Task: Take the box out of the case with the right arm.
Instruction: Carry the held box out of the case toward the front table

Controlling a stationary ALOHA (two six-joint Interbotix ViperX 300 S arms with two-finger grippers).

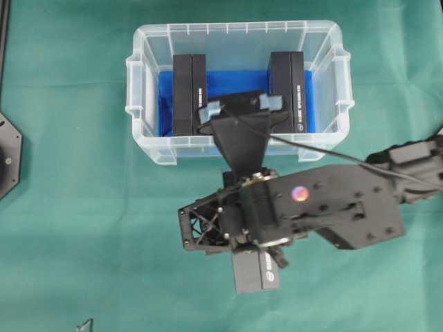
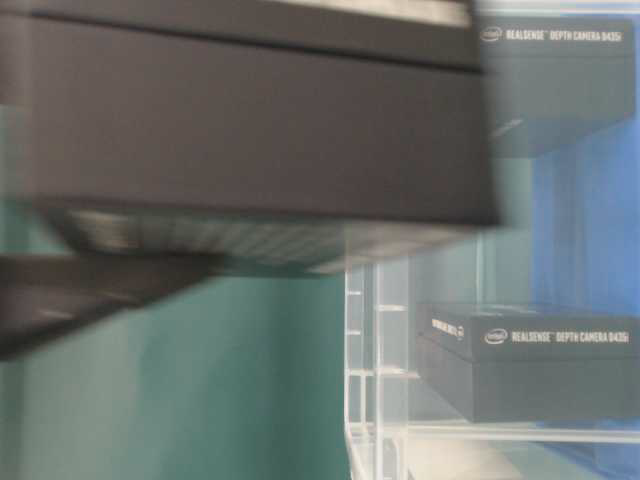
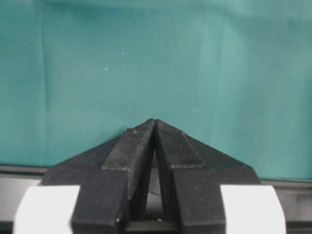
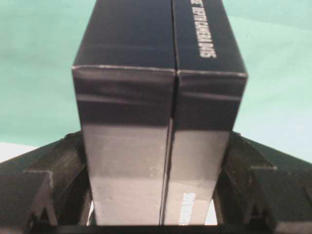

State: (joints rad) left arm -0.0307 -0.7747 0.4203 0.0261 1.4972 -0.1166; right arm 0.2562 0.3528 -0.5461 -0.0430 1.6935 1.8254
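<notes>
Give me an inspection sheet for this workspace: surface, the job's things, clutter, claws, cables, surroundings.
Surface: green cloth covers the table.
Job's things: clear case with a blue floor holds two black boxes, the left box and the right box; the held box sits in the right claw.
Clutter: a small thin object at the bottom edge is too small to identify.
Claws: right claw shut on the held box, over the cloth in front of the case; left claw shut, empty, above cloth.
Cables: thin black cable runs along the right arm.
Surroundings: black mount at the left edge.
</notes>
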